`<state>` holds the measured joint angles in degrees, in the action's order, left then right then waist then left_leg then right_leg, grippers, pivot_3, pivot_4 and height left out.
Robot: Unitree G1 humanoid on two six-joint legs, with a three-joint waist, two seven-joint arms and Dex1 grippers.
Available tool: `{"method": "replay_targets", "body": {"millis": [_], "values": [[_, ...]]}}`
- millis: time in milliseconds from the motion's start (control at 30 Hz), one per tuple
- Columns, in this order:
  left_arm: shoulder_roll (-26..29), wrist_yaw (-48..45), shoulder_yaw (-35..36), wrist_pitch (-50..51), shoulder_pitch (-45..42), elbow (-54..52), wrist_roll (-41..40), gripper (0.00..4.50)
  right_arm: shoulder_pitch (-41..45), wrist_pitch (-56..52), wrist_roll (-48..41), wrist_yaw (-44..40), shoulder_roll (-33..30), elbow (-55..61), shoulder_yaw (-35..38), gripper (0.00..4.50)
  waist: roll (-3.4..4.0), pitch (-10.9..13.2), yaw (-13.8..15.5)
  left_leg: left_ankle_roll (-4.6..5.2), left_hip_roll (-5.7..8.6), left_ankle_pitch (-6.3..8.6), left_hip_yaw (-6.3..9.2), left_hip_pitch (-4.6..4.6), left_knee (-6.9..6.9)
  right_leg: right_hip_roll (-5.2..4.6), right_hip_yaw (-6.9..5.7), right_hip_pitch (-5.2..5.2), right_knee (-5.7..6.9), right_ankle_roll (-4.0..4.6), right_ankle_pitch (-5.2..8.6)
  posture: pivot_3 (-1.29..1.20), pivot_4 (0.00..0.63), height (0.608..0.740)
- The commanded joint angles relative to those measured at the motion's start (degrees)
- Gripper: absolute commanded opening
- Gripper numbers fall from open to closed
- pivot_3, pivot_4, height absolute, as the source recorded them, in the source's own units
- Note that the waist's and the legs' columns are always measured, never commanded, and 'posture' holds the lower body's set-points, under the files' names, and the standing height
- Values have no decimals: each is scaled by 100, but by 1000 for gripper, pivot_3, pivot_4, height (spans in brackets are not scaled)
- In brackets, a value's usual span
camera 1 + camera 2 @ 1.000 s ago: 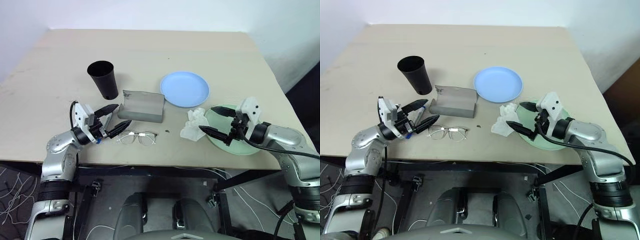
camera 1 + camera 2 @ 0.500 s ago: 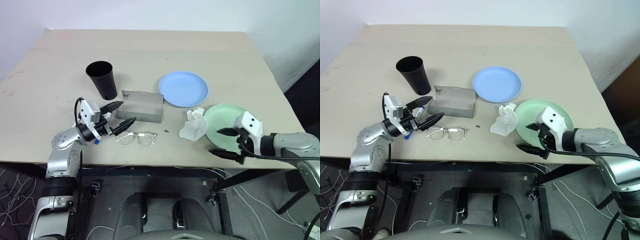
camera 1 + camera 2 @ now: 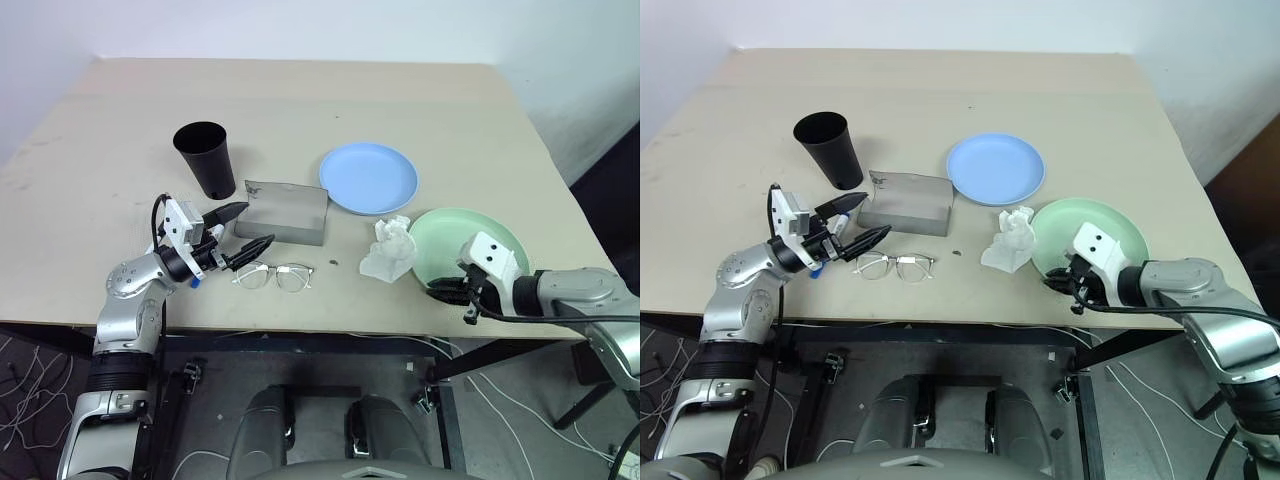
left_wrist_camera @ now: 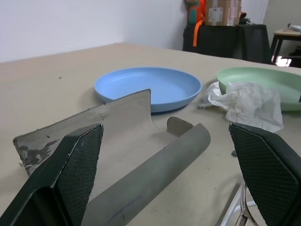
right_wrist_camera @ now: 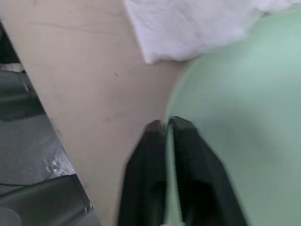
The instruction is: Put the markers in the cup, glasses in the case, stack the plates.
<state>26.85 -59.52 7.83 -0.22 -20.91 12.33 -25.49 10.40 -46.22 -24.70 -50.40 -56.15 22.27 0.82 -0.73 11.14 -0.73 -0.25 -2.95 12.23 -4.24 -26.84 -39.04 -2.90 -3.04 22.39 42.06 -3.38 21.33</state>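
Note:
My left gripper stands open by the left end of the grey case, just above the table. Under it lies the marker, of which a blue end shows. The wire glasses lie in front of the case. Behind the left gripper stands the black cup. The light blue plate lies right of the case. My right gripper is shut on the near-left rim of the mint green plate; in the right wrist view the rim runs between the fingertips.
A crumpled white tissue lies between the case and the green plate, touching the plate's left edge. The table's front edge runs right under my right gripper. The far half of the table is bare.
My right gripper dropped from open above the green plate to its near-left rim and shut on it. The left gripper stayed where it was, open.

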Motion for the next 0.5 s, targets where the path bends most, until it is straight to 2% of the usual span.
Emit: {"method": "replay_targets", "body": {"millis": [33, 400, 500], "values": [[55, 10, 48, 18, -74, -179, -56, 4500, 100, -61, -116, -37, -1, 91, 182, 16, 0, 0, -6, 0, -1, 0, 0, 4, 0, 1, 1, -4, 1, 0, 0, 0, 150, 681], [115, 19, 90, 137, -13, -333, -101, 4500, 83, -246, -397, -283, -530, 240, 1023, 16, 0, 0, 30, 0, 1, 0, 0, -2, 0, -1, 0, -1, -2, 0, 0, 0, 150, 681], [138, 40, 94, 209, -22, -407, -110, 4500, 405, -271, -540, -311, -714, 344, 1353, 16, 1, 1, 21, 0, 1, 0, 0, -2, 0, -1, 0, -1, -2, 0, 0, 0, 150, 681]]}}
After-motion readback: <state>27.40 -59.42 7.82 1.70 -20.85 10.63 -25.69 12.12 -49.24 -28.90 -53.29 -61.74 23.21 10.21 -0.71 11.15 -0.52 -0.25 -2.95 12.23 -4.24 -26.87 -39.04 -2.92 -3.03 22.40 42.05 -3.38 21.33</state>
